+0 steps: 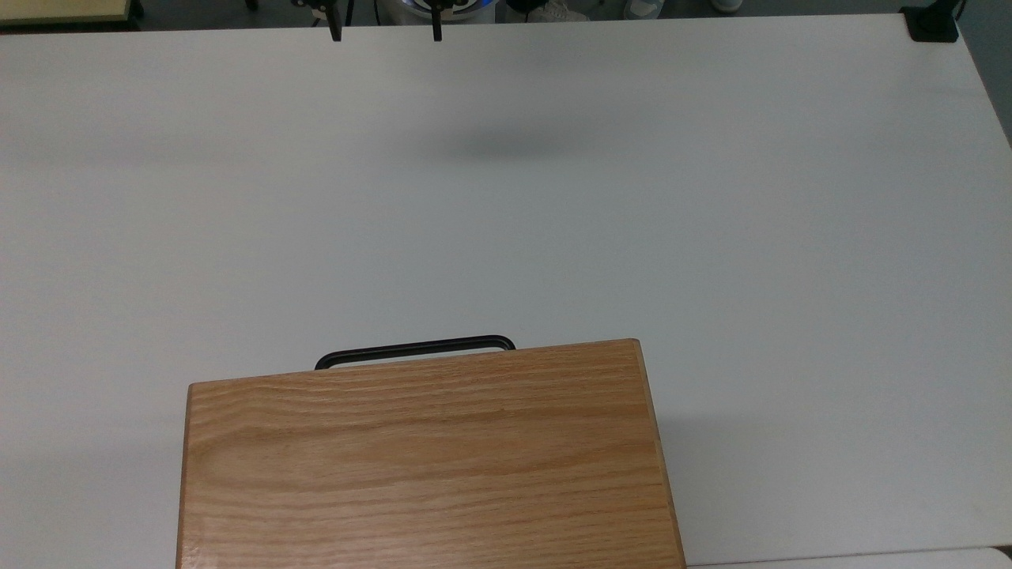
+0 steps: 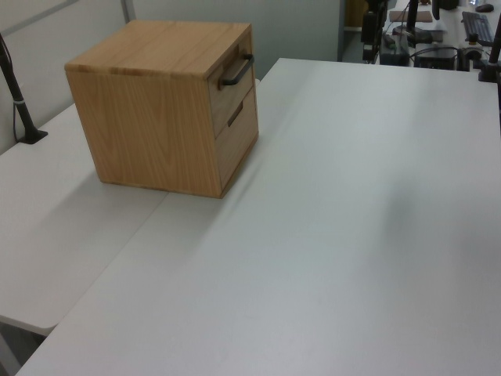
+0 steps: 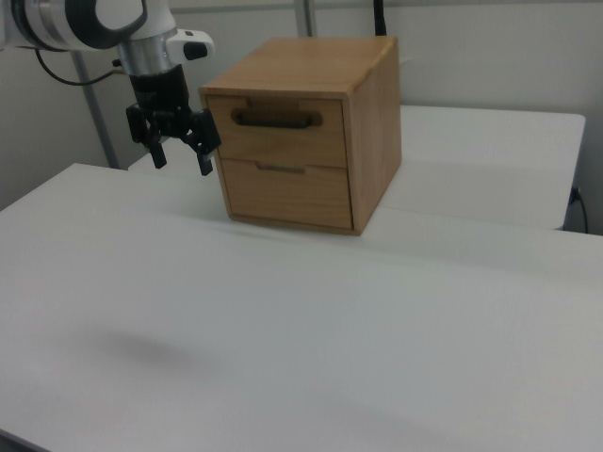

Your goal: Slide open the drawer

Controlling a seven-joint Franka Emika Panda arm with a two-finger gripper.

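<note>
The Panda arm's gripper is hanging above the white table, its two black fingers spread apart and holding nothing, well short of the oak cabinet. The drawer is sitting shut in the cabinet's upper slot, its black bar handle facing the arm. In the top view, the handle is jutting past the cabinet top.
</note>
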